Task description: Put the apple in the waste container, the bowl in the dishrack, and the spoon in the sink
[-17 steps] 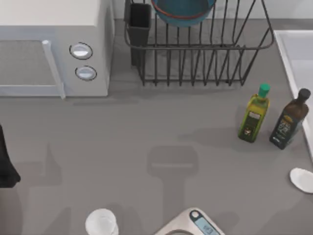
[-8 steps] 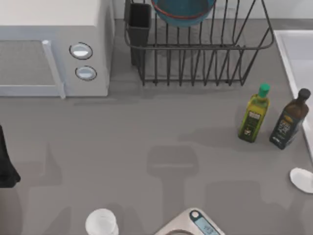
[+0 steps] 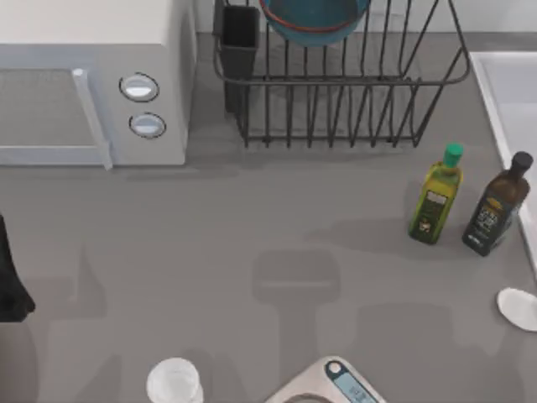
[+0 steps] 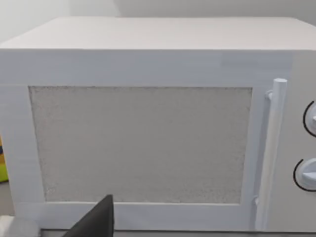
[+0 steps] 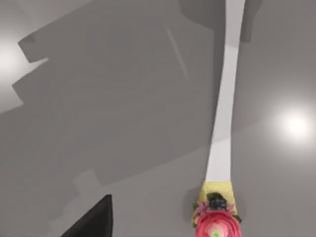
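— Wide blue bowl with the reddish-brown rim (image 3: pixel 315 18): where?
— Sitting in the large black wire dishrack (image 3: pixel 352 92) at the table's far side, beside the dark rectangular cutlery cup (image 3: pixel 240 38).
— And the small white spoon (image 3: pixel 518 307)?
— Lying on the grey table (image 3: pixel 252 227) at the right edge, outside the white rectangular sink (image 3: pixel 485 92), near the dark glass bottle (image 3: pixel 497 206).
— Left gripper (image 4: pixel 96 222)?
— Facing the boxy white microwave (image 4: pixel 140 143). Clenched or released: cannot tell.
— Right gripper (image 5: pixel 94 219)?
— Above the grey surface. Likewise cannot tell.

grey table (image 3: pixel 252 227), microwave (image 3: pixel 92 84), dishrack (image 3: pixel 336 92), bottles (image 3: pixel 435 206)
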